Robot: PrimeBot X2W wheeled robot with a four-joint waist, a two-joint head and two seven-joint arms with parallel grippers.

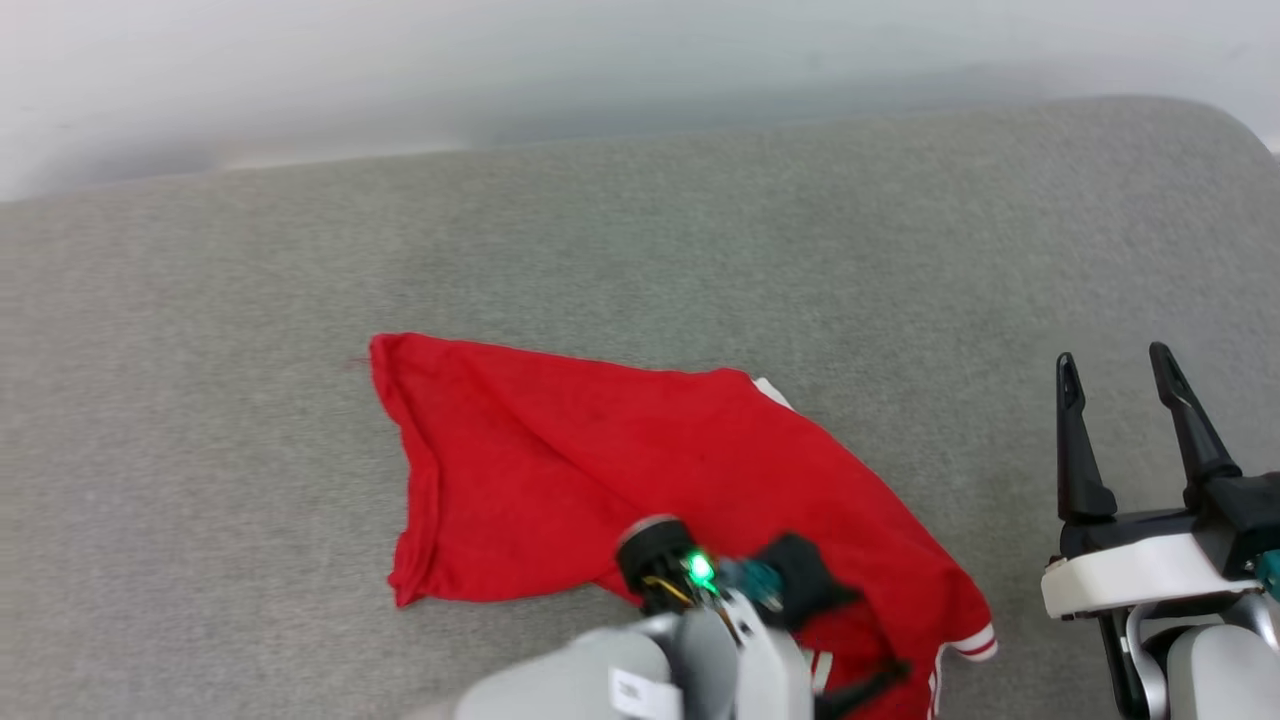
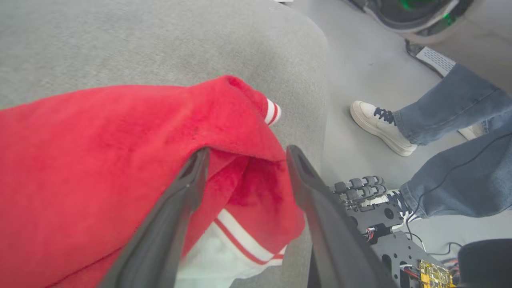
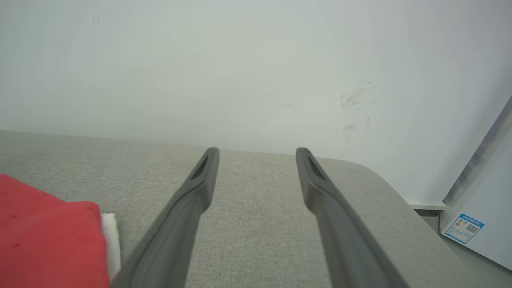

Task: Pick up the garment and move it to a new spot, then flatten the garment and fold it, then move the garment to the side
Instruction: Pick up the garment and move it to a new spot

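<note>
My left hand (image 2: 248,152) stands at the garment's (image 1: 600,470) near sleeve end, fingers apart and astride red cloth, clamping nothing. My right hand (image 1: 1112,358) is to the garment's right, fingers apart and empty. The garment lies rumpled on the grey surface (image 1: 700,250) (striped cuffs showing). I judge flattening, folding and setting aside remain.

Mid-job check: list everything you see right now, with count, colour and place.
garment: one, red with white striped trim, rumpled on the padded surface.
padded surface: one, grey, under the garment.
wall: one, white, behind the surface.
appliance: one, white, blue label, past the surface's corner.
person's legs: two, blue jeans, on the floor beside the surface.
electronics rig: one, black, floor beside the legs.
left hand: one, dark fingers, open astride the garment's edge.
right hand: one, dark fingers, open, right of the garment.
</note>
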